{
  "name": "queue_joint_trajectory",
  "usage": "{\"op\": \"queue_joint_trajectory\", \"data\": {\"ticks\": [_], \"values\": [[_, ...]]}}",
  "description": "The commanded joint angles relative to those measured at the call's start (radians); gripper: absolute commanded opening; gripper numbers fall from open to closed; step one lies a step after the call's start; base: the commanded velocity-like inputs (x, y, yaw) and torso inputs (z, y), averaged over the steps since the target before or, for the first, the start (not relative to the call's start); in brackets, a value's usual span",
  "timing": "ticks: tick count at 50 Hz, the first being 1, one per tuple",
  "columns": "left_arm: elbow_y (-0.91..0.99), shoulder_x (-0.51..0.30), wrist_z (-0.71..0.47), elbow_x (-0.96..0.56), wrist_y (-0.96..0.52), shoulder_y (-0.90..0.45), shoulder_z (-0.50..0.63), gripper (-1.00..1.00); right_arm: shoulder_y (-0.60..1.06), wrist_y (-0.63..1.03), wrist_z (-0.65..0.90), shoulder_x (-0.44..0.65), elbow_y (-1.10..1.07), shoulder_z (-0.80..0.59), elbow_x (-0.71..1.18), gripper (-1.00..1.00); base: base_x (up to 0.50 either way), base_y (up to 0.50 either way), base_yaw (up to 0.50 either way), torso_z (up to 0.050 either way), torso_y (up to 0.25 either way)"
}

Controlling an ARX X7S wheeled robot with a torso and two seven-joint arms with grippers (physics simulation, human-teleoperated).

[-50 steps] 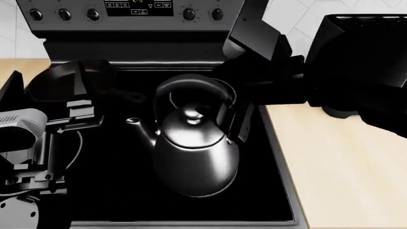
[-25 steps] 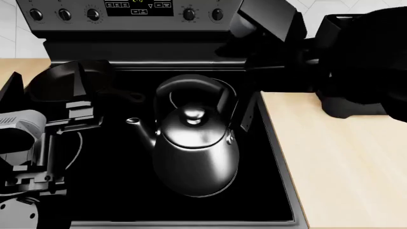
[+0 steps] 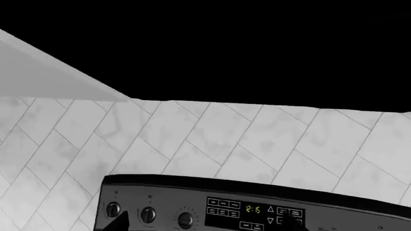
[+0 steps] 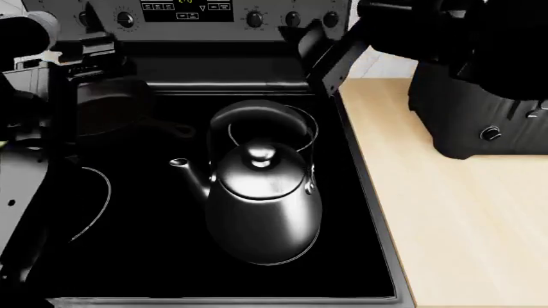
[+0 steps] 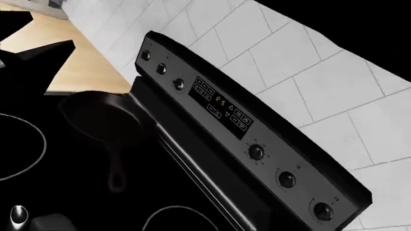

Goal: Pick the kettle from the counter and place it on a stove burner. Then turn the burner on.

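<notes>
The dark-chrome kettle (image 4: 261,186) stands upright on the black glass cooktop (image 4: 154,256), right of centre, spout pointing left; nothing holds it. It hides any burner ring under it. A shiny bit of it shows in the right wrist view (image 5: 19,215). My right gripper (image 4: 330,58) hangs above and behind the kettle, near the control panel's right end, open and empty. My left gripper (image 4: 90,29) is raised at the far left by the control panel knobs (image 4: 126,19), open and empty. Its dark fingertips (image 3: 119,221) barely show in the left wrist view.
A black frying pan (image 4: 120,109) lies on the rear left of the cooktop, also in the right wrist view (image 5: 96,115). A large ring (image 4: 102,196) is at front left. A black toaster (image 4: 479,109) stands on the beige counter (image 4: 462,231) to the right.
My right gripper has let go of the kettle's handle and lifted up and back toward the panel. My left arm has risen toward the knobs. The kettle has not moved.
</notes>
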Motion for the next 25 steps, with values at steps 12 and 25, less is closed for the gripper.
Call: {"op": "queue_joint_trajectory", "data": {"ticks": [12, 25], "values": [[-0.763, 0.117, 0.16, 0.073, 0.014, -0.615, 0.171, 1.0, -0.046, -0.17, 0.188, -0.201, 0.431, 0.044, -0.134, 1.0, 0.0, 0.0, 0.0, 0.0, 0.0], [-1.696, 0.273, 0.363, 0.194, 0.328, -0.959, 0.166, 1.0, -0.053, -0.527, -0.004, -0.48, 1.134, 0.025, -0.316, 1.0, 0.0, 0.0, 0.0, 0.0, 0.0]]}}
